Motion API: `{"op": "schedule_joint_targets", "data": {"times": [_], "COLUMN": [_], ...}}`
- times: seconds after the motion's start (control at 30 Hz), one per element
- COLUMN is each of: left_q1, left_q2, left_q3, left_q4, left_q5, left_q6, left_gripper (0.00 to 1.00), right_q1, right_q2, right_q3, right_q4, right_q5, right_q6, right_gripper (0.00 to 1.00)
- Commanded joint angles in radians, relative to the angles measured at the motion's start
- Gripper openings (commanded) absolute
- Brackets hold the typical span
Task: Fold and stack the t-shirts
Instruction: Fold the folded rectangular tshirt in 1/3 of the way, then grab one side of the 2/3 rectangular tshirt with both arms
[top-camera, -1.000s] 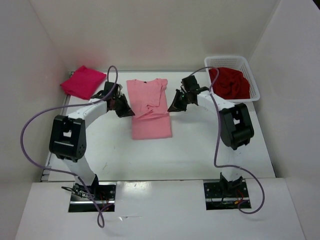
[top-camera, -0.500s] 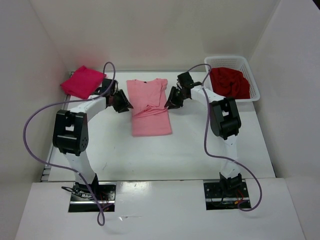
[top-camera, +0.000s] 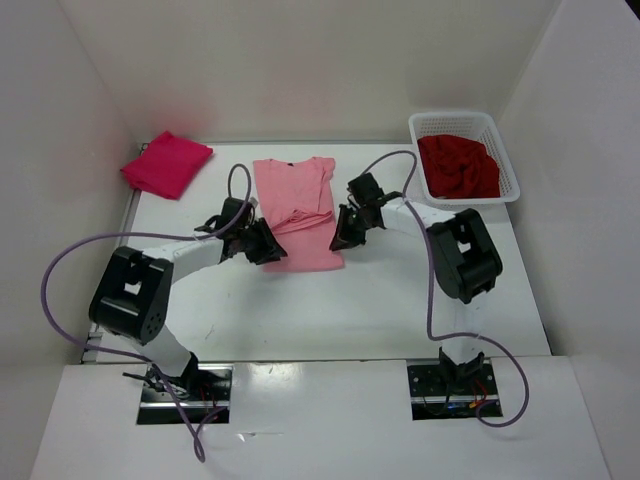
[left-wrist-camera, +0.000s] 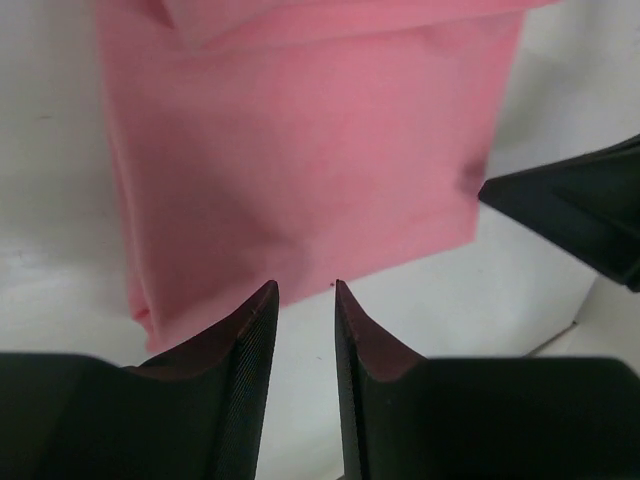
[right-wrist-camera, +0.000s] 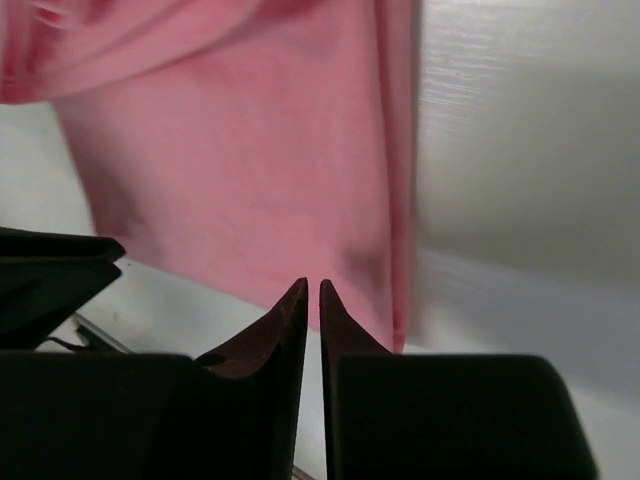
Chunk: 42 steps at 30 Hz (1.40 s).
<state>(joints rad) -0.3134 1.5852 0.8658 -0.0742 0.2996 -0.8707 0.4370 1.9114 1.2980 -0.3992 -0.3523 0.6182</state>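
Observation:
The light pink t-shirt (top-camera: 296, 205) lies flat mid-table, collar at the far end, with a crease across its middle. My left gripper (top-camera: 270, 246) sits at its near left corner and my right gripper (top-camera: 340, 233) at its near right edge. In the left wrist view the left gripper (left-wrist-camera: 305, 290) is open and empty, its tips over the hem of the pink shirt (left-wrist-camera: 300, 150). The right gripper (right-wrist-camera: 312, 285) shows only a narrow gap, nothing in it, over the pink shirt (right-wrist-camera: 250, 170). The crimson-magenta t-shirt (top-camera: 165, 163) lies folded at the far left. The dark red t-shirt (top-camera: 458, 165) is bunched in the basket.
A white lattice basket (top-camera: 452, 117) stands at the table's far right corner. White walls enclose the table (top-camera: 400, 290) on three sides. Purple cables loop off both arms.
Both grippers were shut at the shirt's sides, then let go and slid toward me to the near hem. The right jaws have since narrowed again.

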Motion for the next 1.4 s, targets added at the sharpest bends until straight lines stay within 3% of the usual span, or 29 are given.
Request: {"op": "schedule_joint_targets", "data": {"times": [0.0, 0.17, 0.3, 0.57, 0.67, 0.83, 0.93, 0.97, 1.1, 1.37], "left_q1": [0.0, -0.03, -0.091, -0.116, -0.116, -0.087, -0.078, -0.078, -0.078, -0.078], "left_q2": [0.059, 0.119, 0.099, -0.109, -0.227, -0.404, -0.447, -0.435, -0.395, -0.306], "left_q3": [0.035, -0.013, -0.085, -0.247, -0.26, -0.231, -0.25, -0.26, -0.32, -0.323], "left_q4": [0.06, 0.063, 0.048, -0.031, -0.108, -0.223, -0.233, -0.233, -0.176, -0.122], "left_q5": [-0.037, -0.037, -0.062, -0.091, -0.134, -0.209, -0.209, -0.209, -0.157, -0.177], "left_q6": [-0.005, 0.007, -0.004, -0.004, 0.016, 0.052, 0.041, 0.041, 0.004, -0.007], "left_gripper": [0.36, 0.36, 0.36, 0.39, 0.41, 0.55, 0.56, 0.56, 0.56, 0.56], "right_q1": [0.019, 0.028, 0.046, 0.172, 0.172, 0.138, 0.138, 0.138, 0.138, 0.138], "right_q2": [0.08, 0.062, 0.006, -0.19, -0.276, -0.359, -0.415, -0.429, -0.465, -0.433], "right_q3": [-0.019, -0.113, -0.27, -0.477, -0.464, -0.399, -0.436, -0.481, -0.583, -0.652], "right_q4": [0.03, 0.033, 0.072, 0.082, 0.033, -0.018, -0.004, 0.022, 0.088, 0.184], "right_q5": [0.01, 0.091, 0.092, 0.073, 0.119, 0.127, 0.102, 0.102, 0.047, -0.004], "right_q6": [-0.035, -0.011, 0.025, 0.155, 0.155, 0.13, 0.153, 0.176, 0.213, 0.236], "right_gripper": [0.13, 0.05, 0.05, 0.04, 0.08, 0.15, 0.29, 0.36, 0.47, 0.51]}}
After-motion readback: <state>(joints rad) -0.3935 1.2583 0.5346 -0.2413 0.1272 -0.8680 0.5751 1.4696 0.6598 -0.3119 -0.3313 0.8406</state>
